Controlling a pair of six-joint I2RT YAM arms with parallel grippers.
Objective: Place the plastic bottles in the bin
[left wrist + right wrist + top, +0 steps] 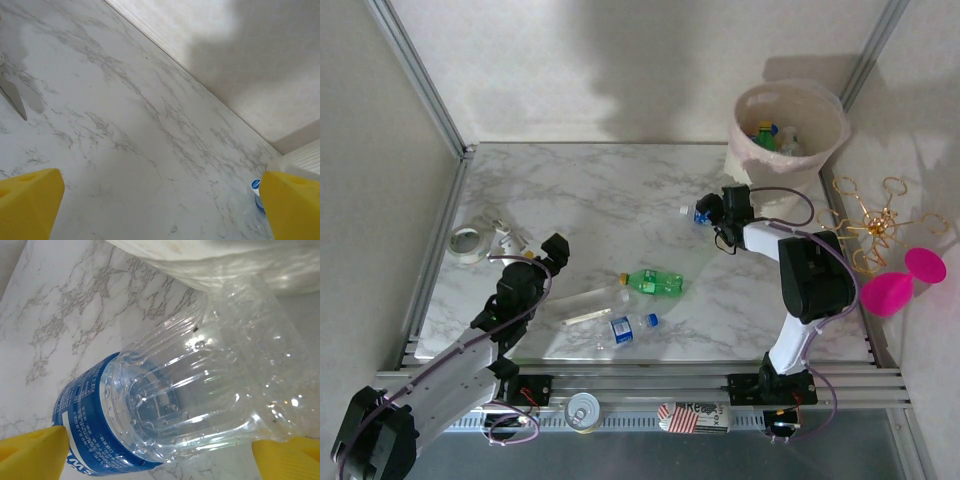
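Lying on its side on the white marble-patterned tabletop (600, 200), the clear ribbed plastic bottle with a blue label (190, 390) is resting near the foot of the large round cream-coloured bin lined with thin pinkish plastic (798, 90). In the top view its long axis is running roughly left to right, with the white cap pointing left and the base pointing toward the bin. The right gripper (710, 212) is hanging over the bottle's body, the right arm rising from its base and bending forward and down. Its yellow fingertips (30, 455) are standing wide apart on either side of the bottle; contact cannot be confirmed. The left gripper (556, 246) is hovering over bare tabletop at the near left, jaws spread wide and holding nothing, its arm stretching low and diagonally.
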